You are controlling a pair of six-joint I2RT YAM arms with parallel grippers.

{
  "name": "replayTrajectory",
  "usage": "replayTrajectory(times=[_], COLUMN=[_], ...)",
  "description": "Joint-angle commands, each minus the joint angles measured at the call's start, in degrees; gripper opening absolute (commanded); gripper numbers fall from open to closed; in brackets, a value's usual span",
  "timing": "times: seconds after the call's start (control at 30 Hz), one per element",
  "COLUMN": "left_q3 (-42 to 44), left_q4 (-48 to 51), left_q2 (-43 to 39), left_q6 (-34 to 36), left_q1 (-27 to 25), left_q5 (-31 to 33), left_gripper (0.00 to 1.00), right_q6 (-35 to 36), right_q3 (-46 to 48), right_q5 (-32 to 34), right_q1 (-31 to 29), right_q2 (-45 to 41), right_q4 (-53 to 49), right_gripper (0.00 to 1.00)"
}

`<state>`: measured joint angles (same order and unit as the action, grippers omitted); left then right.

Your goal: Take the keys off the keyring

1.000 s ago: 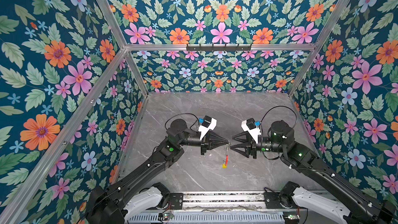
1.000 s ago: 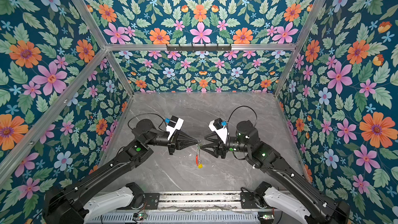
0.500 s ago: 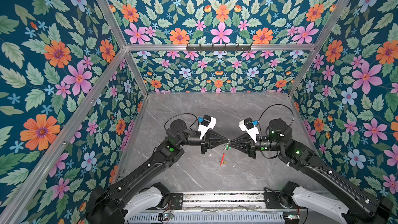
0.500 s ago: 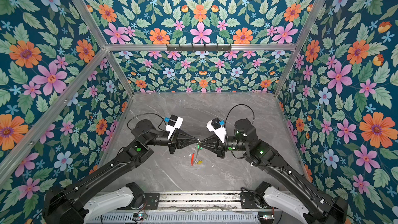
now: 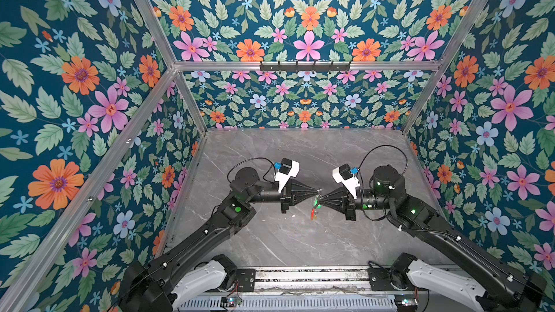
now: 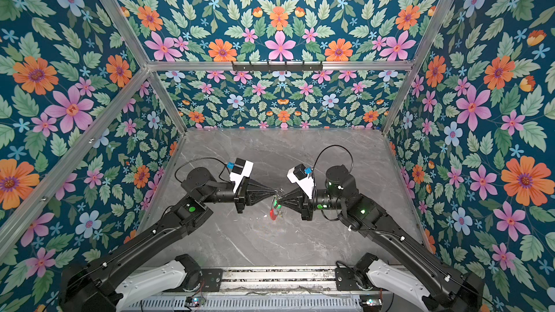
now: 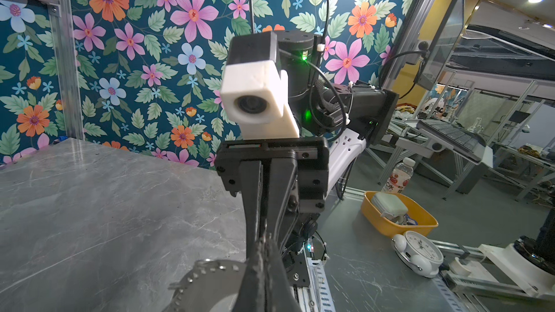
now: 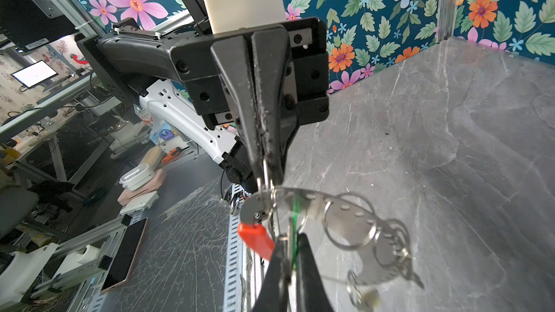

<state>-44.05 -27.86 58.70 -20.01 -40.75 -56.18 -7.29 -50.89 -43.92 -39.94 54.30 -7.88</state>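
As the arms (image 5: 228, 214) point tip-to-tip, fingers (image 8: 264, 100) pinch keyring (image 8: 345, 207) and green key (image 8: 296, 213).

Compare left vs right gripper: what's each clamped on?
The left gripper pinches a small silver ring on the keyring; the right gripper pinches what looks like the green key, seen edge-on. The left gripper holds the point the keyring hangs from; the right gripper bites a piece dangling under it. Shared: both shut, tips nearly meeting above the table.
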Motion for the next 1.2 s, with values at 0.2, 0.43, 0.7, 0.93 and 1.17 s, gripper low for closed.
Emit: replayTrajectory(times=[0.2,0.43,0.7,0.93,1.17], left_q3=[1.6,2.8,3.5,3.6,3.6], left_q4=[-7.9,-10.7,-12.4,-10.8,-9.8], left_q2=[-0.8,-0.9,-0.6,-0.9,-0.9], left_q6=[-2.8,-4.0,-5.0,-3.9,-2.7], left_q1=[0.0,0.0,0.1,0.0,0.0], left_q5=[3.1,3.0,2.3,1.9,2.1], left_gripper=[0.00,0.00,0.00,0.00,0.00], right_q6=[0.3,0.6,0.4,1.5,2.7], right_q3=[-1.3,-2.0,-2.4,-2.2,-2.1], right_q5=[-2.2,-2.5,-1.8,2.2,7.1], right_q1=[-0.6,-0.8,-1.0,-1.0,1.5], right_q2=[3.2,5.2,6.3,2.6,-5.3], right_q4=[-0.2,-0.9,-1.0,-3.7,-5.2], right_gripper=[0.00,0.00,0.00,0.25,0.46])
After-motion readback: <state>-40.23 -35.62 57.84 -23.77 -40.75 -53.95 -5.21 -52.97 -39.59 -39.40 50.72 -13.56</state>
